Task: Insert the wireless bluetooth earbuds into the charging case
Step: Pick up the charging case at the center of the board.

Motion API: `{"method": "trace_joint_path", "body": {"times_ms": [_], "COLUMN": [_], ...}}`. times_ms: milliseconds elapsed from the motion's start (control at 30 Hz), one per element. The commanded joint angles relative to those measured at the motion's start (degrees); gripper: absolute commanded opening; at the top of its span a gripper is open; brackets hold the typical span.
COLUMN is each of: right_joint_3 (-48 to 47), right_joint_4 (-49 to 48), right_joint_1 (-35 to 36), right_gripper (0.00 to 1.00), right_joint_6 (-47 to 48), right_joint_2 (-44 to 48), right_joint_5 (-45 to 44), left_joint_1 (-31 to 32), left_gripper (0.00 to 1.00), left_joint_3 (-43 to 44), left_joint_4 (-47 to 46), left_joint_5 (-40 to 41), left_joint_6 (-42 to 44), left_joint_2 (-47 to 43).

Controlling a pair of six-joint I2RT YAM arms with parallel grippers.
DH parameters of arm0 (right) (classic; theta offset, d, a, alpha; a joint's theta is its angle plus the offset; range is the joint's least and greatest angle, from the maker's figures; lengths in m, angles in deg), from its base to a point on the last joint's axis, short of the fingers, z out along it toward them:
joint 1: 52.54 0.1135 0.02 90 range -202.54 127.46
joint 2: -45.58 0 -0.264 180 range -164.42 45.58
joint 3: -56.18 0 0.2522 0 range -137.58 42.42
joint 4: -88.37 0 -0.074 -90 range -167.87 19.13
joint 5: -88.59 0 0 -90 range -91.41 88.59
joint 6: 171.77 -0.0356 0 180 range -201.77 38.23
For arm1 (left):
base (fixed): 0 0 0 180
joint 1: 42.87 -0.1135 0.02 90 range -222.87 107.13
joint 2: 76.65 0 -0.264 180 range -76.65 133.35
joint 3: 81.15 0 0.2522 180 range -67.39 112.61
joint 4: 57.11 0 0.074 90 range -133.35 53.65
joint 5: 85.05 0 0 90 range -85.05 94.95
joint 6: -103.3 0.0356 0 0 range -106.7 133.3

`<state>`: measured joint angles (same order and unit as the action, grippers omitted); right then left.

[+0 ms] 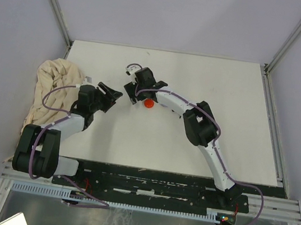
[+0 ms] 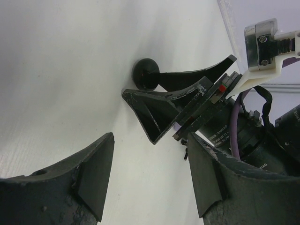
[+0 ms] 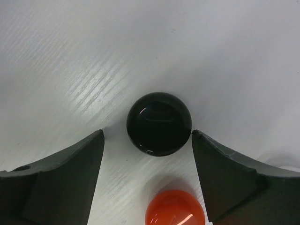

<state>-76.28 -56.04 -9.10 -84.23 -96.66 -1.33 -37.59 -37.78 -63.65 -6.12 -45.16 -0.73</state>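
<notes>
White worktop, flat, walled on three sides. Crumpled beige cloth heaped at its left edge, beside the left arm.

Right hand: reaches to mid-worktop, pointing down at the surface. Fingers spread, gripping nothing. They flank a black glossy round disc lying flat on the worktop, with a shallow slot-like mark on its top face. A clear gap shows between the disc and one finger. The other finger's tip sits right at the rim; contact or not, cannot tell.

Red-orange glossy round disc: flat on the worktop, just beside the black disc and apart from it, nearer the right wrist camera than the black one. It lies inside the span of the right hand's fingers, touched by neither. From the overhead camera it shows just to the right of that hand.

Left hand: low over the worktop, just left of the right hand and aimed toward it. Fingers apart, released, only bare worktop between them. Its wrist camera looks onto the right hand's fingers and the black disc beyond them.

No stemmed earbuds can be made out in any view.
</notes>
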Motion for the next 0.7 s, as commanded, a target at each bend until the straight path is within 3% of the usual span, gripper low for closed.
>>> {"method": "trace_joint_path", "body": {"times_ms": [0, 200, 367, 467, 667], "right_joint_3": [-3.4, -5.3, -3.8, -2.7, 2.7], "right_joint_4": [-1.6, -1.3, -1.9, -2.3, -7.8], "right_joint_1": [0.1, 0.1, 0.1, 0.1, -0.2], "right_gripper": [0.83, 0.8, 0.69, 0.59, 0.25], "right_joint_6": [0.3, 0.5, 0.3, 0.1, 1.5], "right_joint_2": [-1.3, -3.0, -2.2, -1.6, 2.0], "right_joint_5": [-2.5, -3.7, -4.5, -5.2, -4.6], "left_joint_1": [-0.7, -1.1, -1.3, -1.4, -1.6], "left_gripper": [0.7, 0.7, 0.7, 0.7, 0.69], "left_joint_3": [-0.5, -0.8, -0.8, -0.9, -1.0], "left_joint_4": [-2.6, -3.0, -3.1, -3.2, -4.9], "left_joint_5": [-1.7, -2.1, -2.2, -2.4, -4.2], "left_joint_6": [-1.8, -1.9, -1.8, -1.8, -2.4], "left_joint_2": [-1.5, -1.3, -1.2, -0.9, 0.3]}}
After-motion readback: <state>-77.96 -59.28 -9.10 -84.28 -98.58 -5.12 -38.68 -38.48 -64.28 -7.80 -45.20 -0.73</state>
